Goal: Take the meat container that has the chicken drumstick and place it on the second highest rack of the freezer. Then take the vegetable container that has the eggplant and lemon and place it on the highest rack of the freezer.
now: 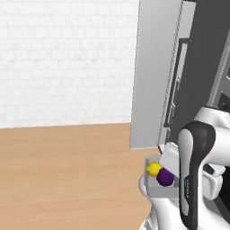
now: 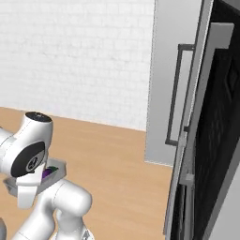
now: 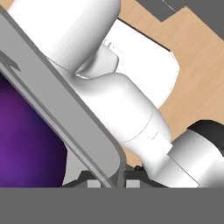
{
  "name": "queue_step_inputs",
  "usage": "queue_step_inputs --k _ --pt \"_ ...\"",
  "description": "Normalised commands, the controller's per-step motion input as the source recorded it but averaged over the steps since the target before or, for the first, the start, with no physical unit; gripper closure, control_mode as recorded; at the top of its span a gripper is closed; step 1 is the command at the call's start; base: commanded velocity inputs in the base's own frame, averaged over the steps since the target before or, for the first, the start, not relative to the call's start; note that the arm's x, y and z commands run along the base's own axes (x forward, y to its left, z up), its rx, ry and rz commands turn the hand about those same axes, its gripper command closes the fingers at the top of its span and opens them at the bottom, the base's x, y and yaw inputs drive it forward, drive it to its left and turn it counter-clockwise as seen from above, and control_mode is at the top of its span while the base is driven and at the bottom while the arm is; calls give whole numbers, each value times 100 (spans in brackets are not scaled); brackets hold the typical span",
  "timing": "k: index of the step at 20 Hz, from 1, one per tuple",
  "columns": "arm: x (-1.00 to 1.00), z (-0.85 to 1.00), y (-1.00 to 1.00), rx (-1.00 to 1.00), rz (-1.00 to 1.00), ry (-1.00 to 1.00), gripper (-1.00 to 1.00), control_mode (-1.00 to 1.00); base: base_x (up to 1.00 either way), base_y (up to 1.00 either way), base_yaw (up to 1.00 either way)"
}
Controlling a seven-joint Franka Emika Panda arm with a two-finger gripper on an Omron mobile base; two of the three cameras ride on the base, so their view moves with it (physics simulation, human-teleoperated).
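I carry the vegetable container point(image 1: 155, 186) low beside the arm, near the open freezer point(image 1: 155, 72). In the hand view its grey wall point(image 3: 65, 113) runs between the fingertips, which seem pinched on it, though I cannot tell how tightly. One lemon point(image 1: 153, 169) and one eggplant point(image 1: 165, 177) ride inside, touching. My judgement: keep the tray level, lift slowly, and clear the door edge before reaching for the highest rack.

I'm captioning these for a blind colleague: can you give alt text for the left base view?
A white robot arm carries a grey container holding a yellow lemon and a purple eggplant low over a wooden floor. Behind stands the tall grey freezer with a dark bar handle, beside a white brick wall.
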Motion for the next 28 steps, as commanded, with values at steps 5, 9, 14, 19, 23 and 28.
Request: queue_step_inputs --k 5,9,14,19,23,28 --pt "0 0 0 0 0 0 100 100 100 -2 2" --pt "0 0 0 0 0 0 100 100 100 23 -25" --pt "0 0 0 0 0 0 100 100 94 59 -41" --pt "0 0 0 0 0 0 100 100 61 73 -60" --pt "0 0 0 0 0 0 100 100 3 48 -75" --pt "0 0 0 0 0 0 100 100 34 53 -64"
